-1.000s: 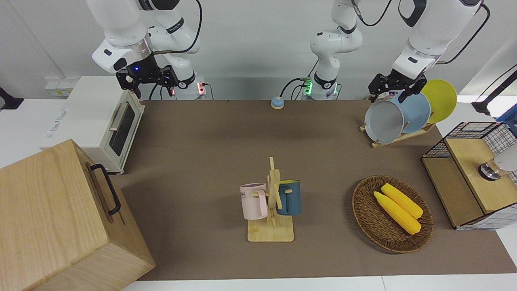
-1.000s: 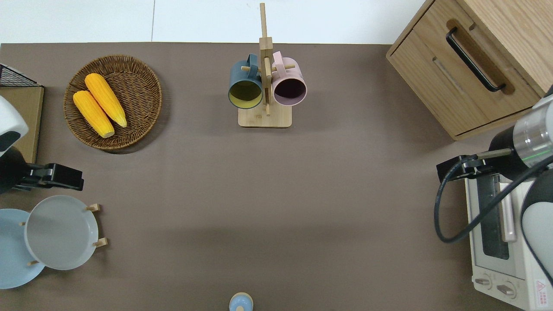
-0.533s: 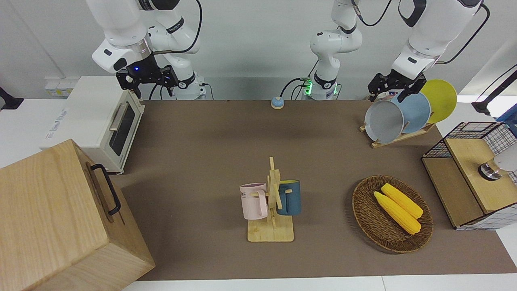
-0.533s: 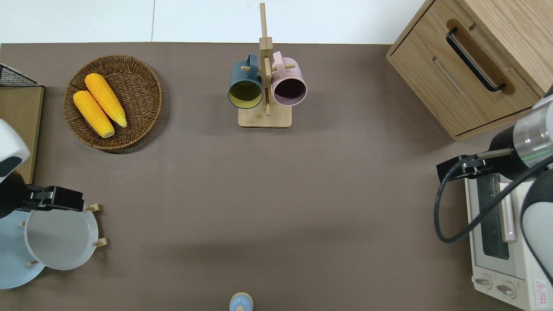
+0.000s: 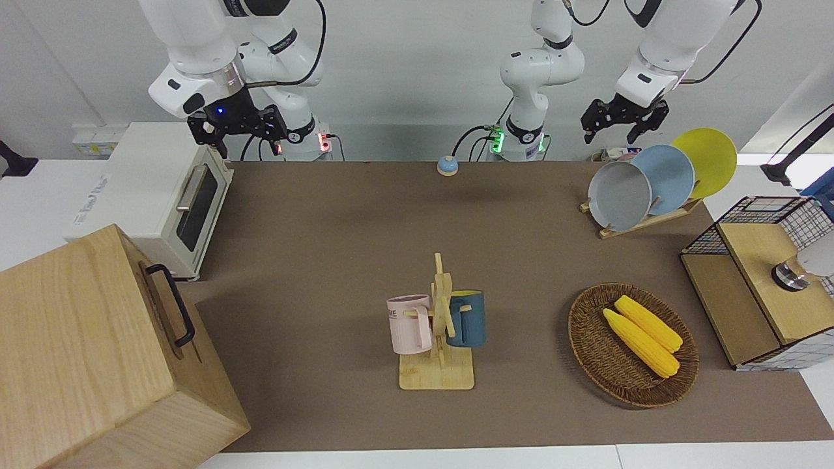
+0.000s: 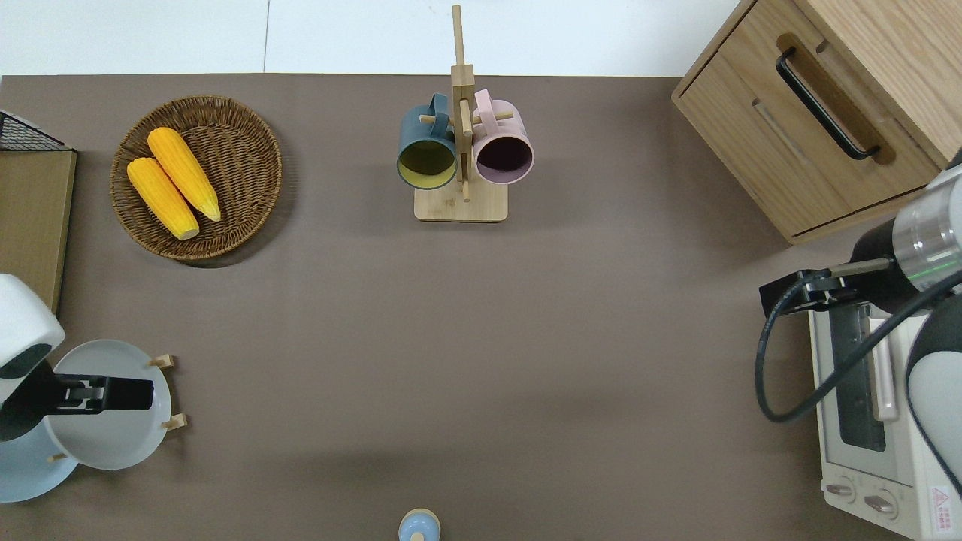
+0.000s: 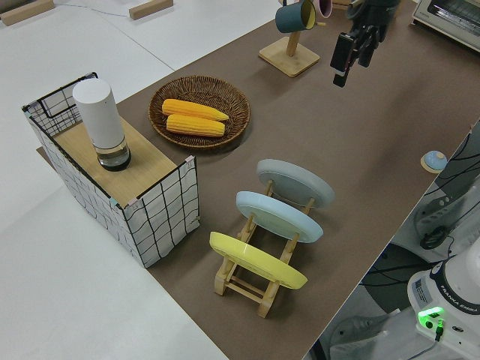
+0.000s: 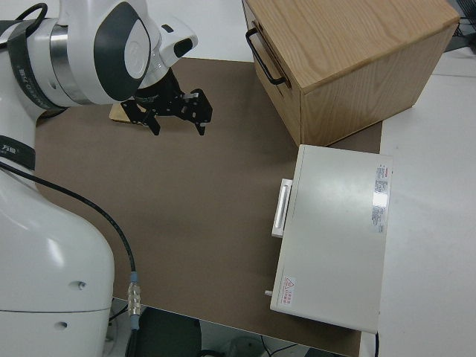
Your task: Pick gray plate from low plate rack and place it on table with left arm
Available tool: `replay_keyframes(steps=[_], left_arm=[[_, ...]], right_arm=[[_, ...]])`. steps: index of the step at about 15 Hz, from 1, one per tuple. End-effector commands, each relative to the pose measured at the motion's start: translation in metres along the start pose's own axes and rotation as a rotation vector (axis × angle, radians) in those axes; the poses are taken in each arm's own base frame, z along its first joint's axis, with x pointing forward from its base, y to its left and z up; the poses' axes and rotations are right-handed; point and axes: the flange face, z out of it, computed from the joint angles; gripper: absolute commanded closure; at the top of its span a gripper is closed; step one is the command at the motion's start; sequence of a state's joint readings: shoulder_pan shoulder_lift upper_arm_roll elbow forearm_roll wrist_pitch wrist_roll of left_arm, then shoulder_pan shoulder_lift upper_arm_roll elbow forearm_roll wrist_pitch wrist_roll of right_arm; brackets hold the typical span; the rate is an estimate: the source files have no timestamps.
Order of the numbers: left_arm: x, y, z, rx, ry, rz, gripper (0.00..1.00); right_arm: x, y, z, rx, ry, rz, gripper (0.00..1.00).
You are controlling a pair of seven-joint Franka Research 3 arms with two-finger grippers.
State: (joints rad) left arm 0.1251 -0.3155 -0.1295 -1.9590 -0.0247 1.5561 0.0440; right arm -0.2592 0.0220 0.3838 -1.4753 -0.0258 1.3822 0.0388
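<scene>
My left claw (image 5: 610, 133) hung open in the air, empty, with both fingers spread. In the overhead view it sat over the gray plate (image 5: 619, 195), clear of the rim and touching nothing.

1. Position of the work. The gray plate stood tilted in the low plate rack (image 5: 642, 221) near the left arm's end of the table (image 5: 339, 228). It occupied the end slot toward the table's middle. The light blue plate (image 5: 671, 177) stood in the next slot, overlapping the gray one in the front view. The yellow plate (image 5: 713, 159) held the outermost slot.

2. Step in hand. I judged this to be the approach. No grasp had been made, and the plate had not left the rack.

3. Recommended procedure. I needed to descend onto the plate's upper rim with one finger on each face of it. The finger on the blue plate's side needed to enter the gap between the two plates without nudging its neighbour. The lift should follow the slant of the pegs, as a sideways pull could drag the light rack along.

4. Placement. Bare mat lay between the rack and the mug stand (image 6: 460, 207), which I judged ample for setting the plate flat. The wicker basket (image 6: 248, 173) stood farther from the robots than the rack and was to be avoided.

5. My right claw (image 8: 179, 126) was parked, fingers apart.
</scene>
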Motion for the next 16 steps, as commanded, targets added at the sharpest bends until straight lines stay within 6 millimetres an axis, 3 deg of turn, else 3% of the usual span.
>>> replay_keyframes(steps=[1, 4, 9, 12, 16], left_arm=[[-0.018, -0.003, 0.014, -0.005, 0.034, 0.009, 0.01], [-0.016, -0.009, 0.021, -0.006, 0.037, -0.005, 0.0], [-0.017, -0.05, 0.03, -0.017, 0.056, -0.051, 0.01], [-0.021, -0.085, 0.031, 0.004, 0.063, -0.063, 0.01], [-0.025, -0.106, 0.032, 0.086, 0.05, -0.074, 0.01]], right_arm=[[-0.002, 0.002, -0.003, -0.006, -0.001, 0.015, 0.017], [-0.002, 0.002, -0.003, -0.006, -0.001, 0.015, 0.017], [-0.002, 0.002, -0.003, -0.006, -0.001, 0.015, 0.017], [-0.002, 0.002, -0.003, -0.006, -0.001, 0.015, 0.017], [-0.002, 0.002, -0.002, -0.007, -0.004, 0.015, 0.017]])
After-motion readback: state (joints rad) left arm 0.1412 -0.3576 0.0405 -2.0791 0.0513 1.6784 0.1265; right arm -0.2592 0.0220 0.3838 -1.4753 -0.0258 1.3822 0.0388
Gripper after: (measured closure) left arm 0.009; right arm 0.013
